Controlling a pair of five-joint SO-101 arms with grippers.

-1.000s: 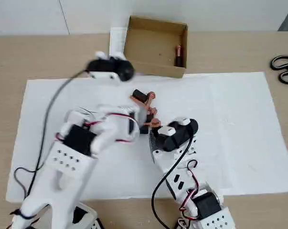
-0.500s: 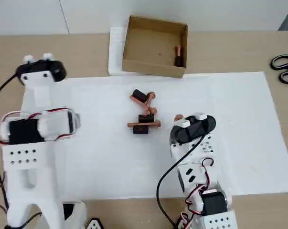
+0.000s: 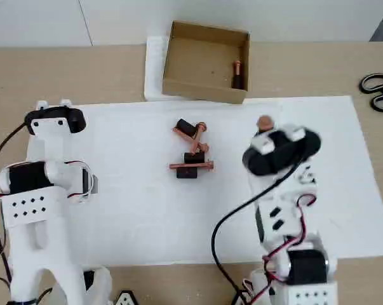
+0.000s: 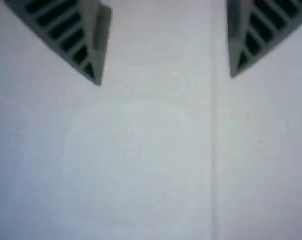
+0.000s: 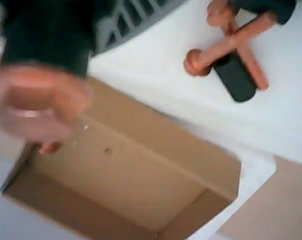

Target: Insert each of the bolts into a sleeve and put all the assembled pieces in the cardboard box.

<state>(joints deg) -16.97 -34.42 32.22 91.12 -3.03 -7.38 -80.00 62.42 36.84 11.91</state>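
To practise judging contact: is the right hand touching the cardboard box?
Apart. The high view shows a strip of white paper between the right hand, holding a bolt, and the cardboard box.

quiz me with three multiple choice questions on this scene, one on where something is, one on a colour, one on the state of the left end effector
1. Where in the cardboard box does the assembled piece lie?
A. in the middle of the floor
B. by the wall nearest the scissors
C. by the wall farthest from the scissors

2. What colour are the loose bolts on the white paper?
A. blue
B. green
C. orange

3. How is the left end effector?
A. open, nothing between its fingers
B. shut on a bolt
C. shut on a sleeve

Answers: 1 B, the high view shows the piece against that side wall. 2 C, their shafts and heads are orange. 3 A, the left wrist view shows the fingers apart over bare paper.
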